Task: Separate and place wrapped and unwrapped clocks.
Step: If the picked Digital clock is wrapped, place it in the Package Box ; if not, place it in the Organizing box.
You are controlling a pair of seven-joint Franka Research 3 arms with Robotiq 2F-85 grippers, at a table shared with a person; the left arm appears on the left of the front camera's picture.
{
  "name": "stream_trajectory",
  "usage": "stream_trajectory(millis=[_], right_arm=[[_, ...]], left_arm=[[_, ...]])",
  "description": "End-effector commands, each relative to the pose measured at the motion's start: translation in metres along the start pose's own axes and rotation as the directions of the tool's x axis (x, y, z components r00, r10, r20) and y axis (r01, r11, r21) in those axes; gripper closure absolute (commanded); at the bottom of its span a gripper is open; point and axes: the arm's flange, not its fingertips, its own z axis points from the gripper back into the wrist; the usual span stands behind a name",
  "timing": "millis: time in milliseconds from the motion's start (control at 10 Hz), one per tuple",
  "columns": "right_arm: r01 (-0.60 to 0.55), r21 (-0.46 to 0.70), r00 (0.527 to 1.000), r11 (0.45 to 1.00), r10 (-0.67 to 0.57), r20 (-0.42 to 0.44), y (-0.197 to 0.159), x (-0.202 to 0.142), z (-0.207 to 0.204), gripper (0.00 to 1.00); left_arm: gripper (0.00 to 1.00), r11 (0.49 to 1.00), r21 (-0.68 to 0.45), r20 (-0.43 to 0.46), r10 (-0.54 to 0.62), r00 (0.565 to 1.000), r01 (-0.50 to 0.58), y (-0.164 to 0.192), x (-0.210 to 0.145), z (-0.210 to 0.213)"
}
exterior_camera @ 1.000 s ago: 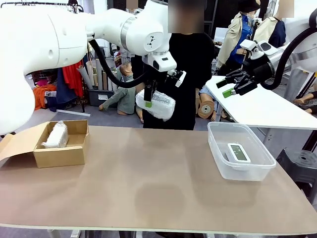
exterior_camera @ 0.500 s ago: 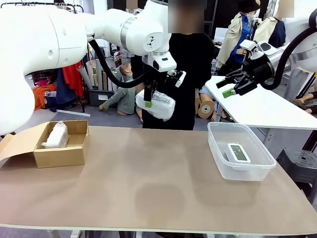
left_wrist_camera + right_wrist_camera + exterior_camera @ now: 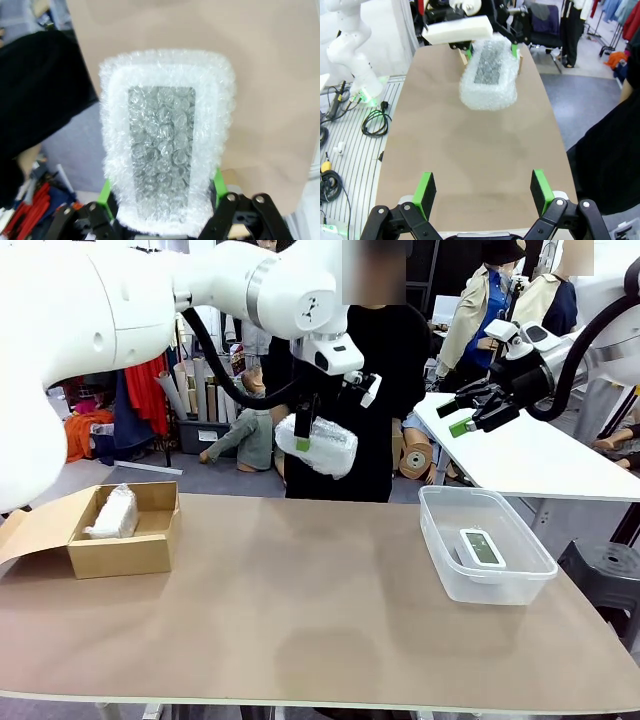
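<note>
**Clerk:** Item one, wrapped clock (image 3: 318, 446)?

**Robot:** Clamped between my left jaws (image 3: 303, 444), held high over the tabletop (image 3: 300, 590) in front of the person (image 3: 385, 400). In the left wrist view the pads pinch its lower sides, grey screen faintly showing through the wrap.

**Clerk:** Destination?

**Robot:** By my judgement, the cardboard box (image 3: 125, 540) at left, where a second wrapped clock (image 3: 112, 512) already lies.

**Clerk:** Bare clock (image 3: 481, 546)?

**Robot:** In the clear tub (image 3: 440, 545) at right, kept apart.

**Clerk:** Right jaws (image 3: 468, 412)?

**Robot:** Spread wide, empty, parked above the tub.
</note>
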Motion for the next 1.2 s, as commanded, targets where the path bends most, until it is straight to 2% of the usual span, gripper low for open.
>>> stream_trajectory(millis=[0,300,500,800,900,1100], right_arm=[[-0.008,-0.002,1.000,1.000,0.008,0.000,0.001,0.001,0.001,0.00],[-0.008,-0.002,1.000,1.000,0.008,0.000,0.001,0.001,0.001,0.00],[-0.008,-0.002,1.000,1.000,0.008,0.000,0.001,0.001,0.001,0.00],[-0.008,-0.002,1.000,1.000,0.008,0.000,0.001,0.001,0.001,0.00],[-0.008,-0.002,1.000,1.000,0.008,0.000,0.001,0.001,0.001,0.00],[-0.008,-0.002,1.000,1.000,0.008,0.000,0.001,0.001,0.001,0.00]], left_arm=[[1.00,0.999,0.042,-0.054,0.036,0.998,-0.034,0.016,-0.004,0.046],[1.00,0.993,0.097,-0.161,0.082,0.984,-0.067,0.026,-0.007,0.086],[1.00,0.981,0.140,-0.275,0.167,0.947,-0.132,0.029,-0.027,0.105],[1.00,0.957,0.174,-0.378,0.282,0.882,-0.231,0.018,-0.055,0.135],[1.00,0.932,0.209,-0.411,0.358,0.839,-0.295,0.014,-0.063,0.141],[1.00,0.862,0.278,-0.481,0.507,0.715,-0.424,0.012,-0.092,0.144]])
